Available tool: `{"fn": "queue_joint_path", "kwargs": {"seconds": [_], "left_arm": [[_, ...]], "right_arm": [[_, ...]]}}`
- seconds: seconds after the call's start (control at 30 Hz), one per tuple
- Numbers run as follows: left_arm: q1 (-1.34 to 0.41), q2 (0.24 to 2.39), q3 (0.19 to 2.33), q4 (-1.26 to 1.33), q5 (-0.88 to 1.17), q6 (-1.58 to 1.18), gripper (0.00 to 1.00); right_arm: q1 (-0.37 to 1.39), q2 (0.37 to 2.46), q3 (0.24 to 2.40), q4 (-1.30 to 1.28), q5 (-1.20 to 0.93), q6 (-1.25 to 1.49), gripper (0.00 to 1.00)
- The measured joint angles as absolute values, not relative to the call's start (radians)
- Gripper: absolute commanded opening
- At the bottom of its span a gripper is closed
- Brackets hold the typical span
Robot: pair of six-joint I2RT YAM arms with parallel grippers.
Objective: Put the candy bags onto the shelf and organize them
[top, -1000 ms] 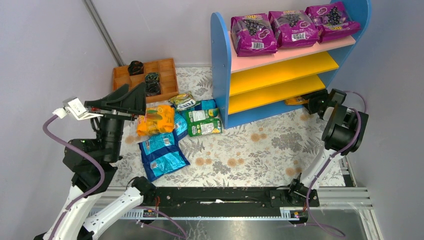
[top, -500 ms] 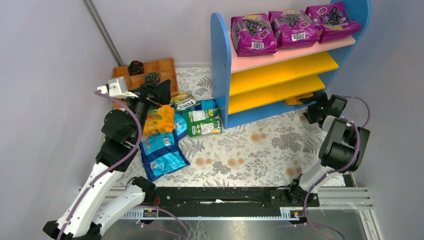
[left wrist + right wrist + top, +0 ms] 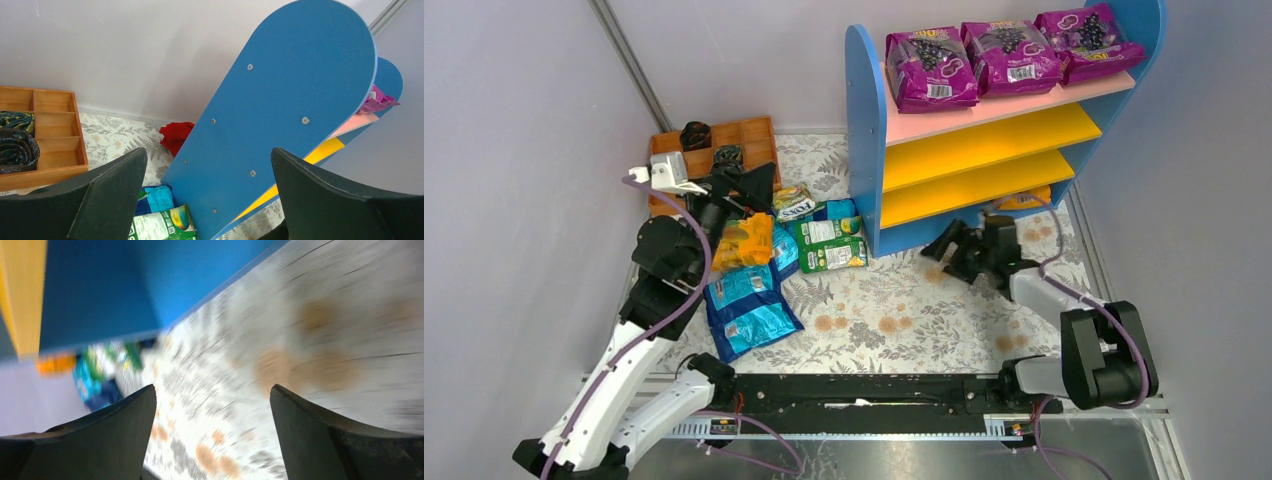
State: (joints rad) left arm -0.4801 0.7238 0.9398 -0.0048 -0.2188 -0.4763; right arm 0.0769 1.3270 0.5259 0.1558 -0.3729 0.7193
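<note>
The candy bags lie in a heap on the floral mat left of the shelf (image 3: 867,130): an orange one (image 3: 746,240), two green ones (image 3: 829,245), several shiny blue ones (image 3: 746,310) and a FOX's bag (image 3: 792,205). Another orange bag (image 3: 1024,197) lies at the right end of the lowest level. My left gripper (image 3: 759,188) hangs open over the back of the heap, facing the shelf's blue side panel (image 3: 280,100), with nothing between its fingers. My right gripper (image 3: 954,258) is open and empty, low over the mat before the shelf; its view is blurred.
Three purple grape bags (image 3: 1009,50) fill the pink top board. The orange compartmented tray (image 3: 724,150) with dark rolls stands behind the heap at the back left. A red object (image 3: 175,137) lies by the wall behind the shelf. Grey walls close in on both sides.
My right arm has swung from the shelf's right end leftward and down in front of it, jaws opening wider. My left arm has come down over the heap.
</note>
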Motion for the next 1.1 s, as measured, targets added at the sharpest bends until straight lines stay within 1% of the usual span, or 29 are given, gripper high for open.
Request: {"fn": "queue_joint_path", "kwargs": {"seconds": [0.13, 0.27, 0.4, 0.5, 0.57, 0.67, 0.83, 1.1], "left_arm": [[-0.477, 0.742, 0.933, -0.002, -0.204, -0.476, 0.99], [-0.477, 0.755, 0.923, -0.002, -0.168, -0.477, 0.99], [-0.476, 0.762, 0.965, -0.057, -0.078, -0.521, 0.99], [-0.476, 0.768, 1.095, -0.128, 0.011, -0.564, 0.99], [-0.476, 0.752, 1.191, -0.123, 0.057, -0.589, 0.99], [-0.476, 0.694, 1.261, -0.057, 0.096, -0.623, 0.99], [-0.476, 0.624, 1.294, 0.053, 0.121, -0.653, 0.99], [-0.476, 0.664, 1.268, 0.046, 0.125, -0.655, 0.99]], "right_arm": [[0.355, 1.295, 0.512, 0.188, -0.375, 0.744, 0.91], [0.491, 1.298, 0.511, 0.249, -0.359, 0.791, 0.9], [0.521, 1.35, 0.519, 0.273, -0.348, 0.806, 0.91], [0.523, 1.377, 0.537, 0.242, -0.326, 0.801, 0.91], [0.523, 1.377, 0.551, 0.222, -0.31, 0.791, 0.91], [0.523, 1.377, 0.564, 0.22, -0.294, 0.783, 0.91], [0.523, 1.379, 0.564, 0.232, -0.295, 0.787, 0.9], [0.523, 1.391, 0.581, 0.229, -0.297, 0.786, 0.9]]}}
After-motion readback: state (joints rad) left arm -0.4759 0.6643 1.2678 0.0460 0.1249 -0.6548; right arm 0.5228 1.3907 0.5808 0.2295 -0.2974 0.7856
